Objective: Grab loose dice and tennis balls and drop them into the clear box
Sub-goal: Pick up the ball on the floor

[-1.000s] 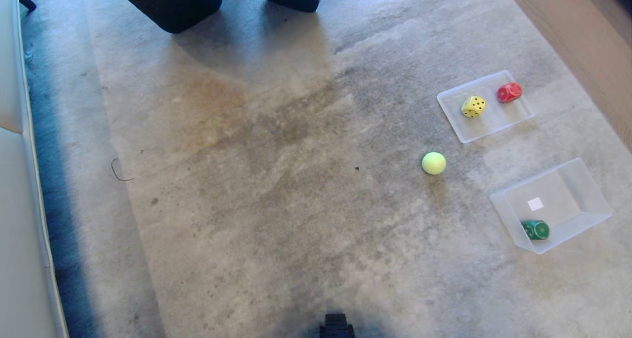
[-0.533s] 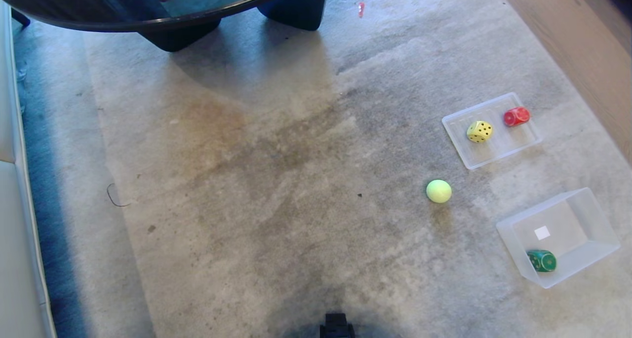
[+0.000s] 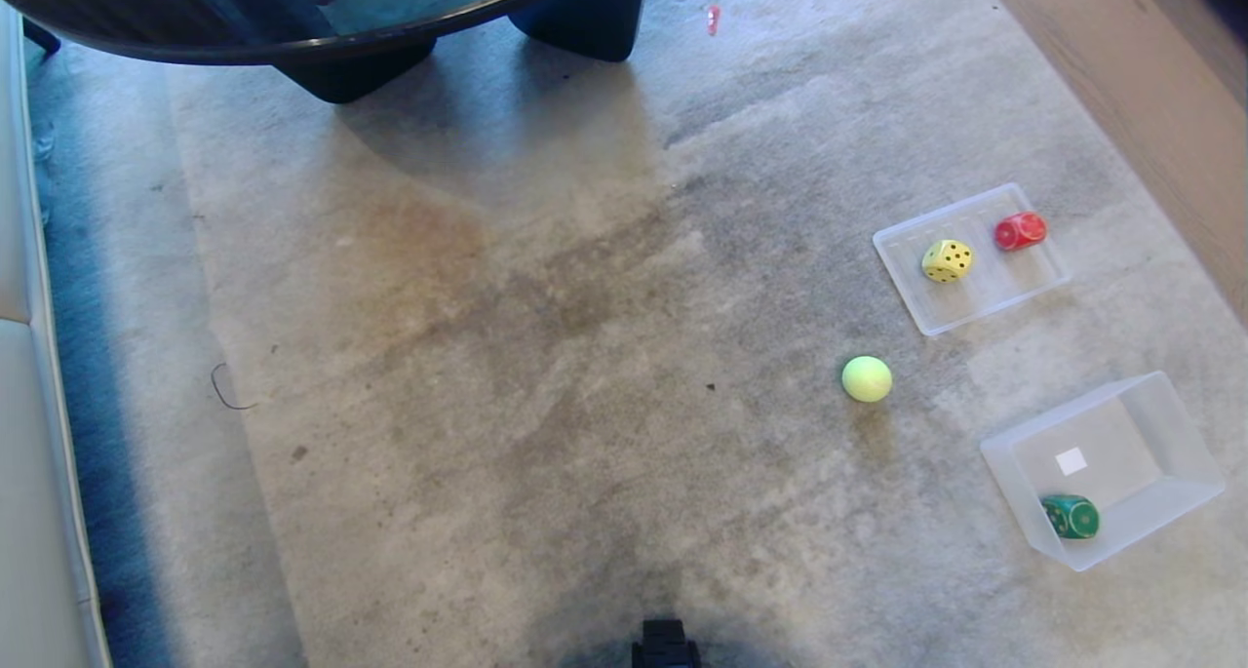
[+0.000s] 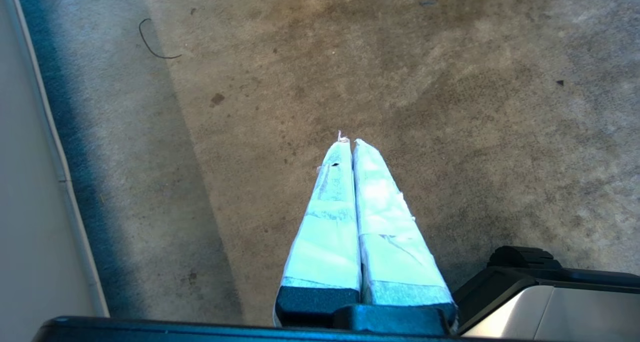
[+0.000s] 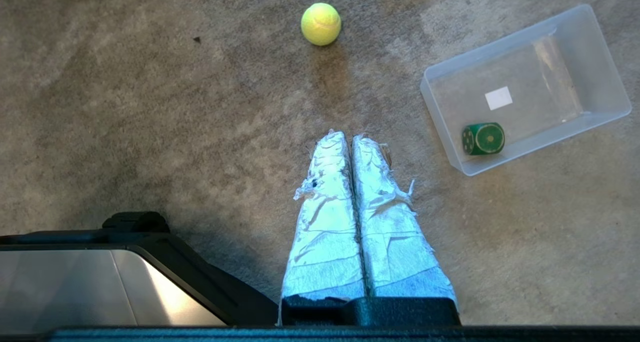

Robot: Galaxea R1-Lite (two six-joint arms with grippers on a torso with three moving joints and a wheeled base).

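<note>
I see one tennis ball [image 3: 867,378] loose on the carpet [image 3: 546,356], between the shallow tray [image 3: 1043,283] and the clear box [image 3: 1185,468], nearer me than the tray. A green die [image 3: 1070,516] already sits in the box's near corner; a yellow die [image 3: 947,260] and a red die [image 3: 1020,230] lie on the tray. My left gripper [image 4: 351,142] and right gripper [image 5: 350,135] are both pressed closed and empty, held low by the base. The ball could roll away if I nudge it off-centre. The box's long side runs diagonally, away to my right.
</note>
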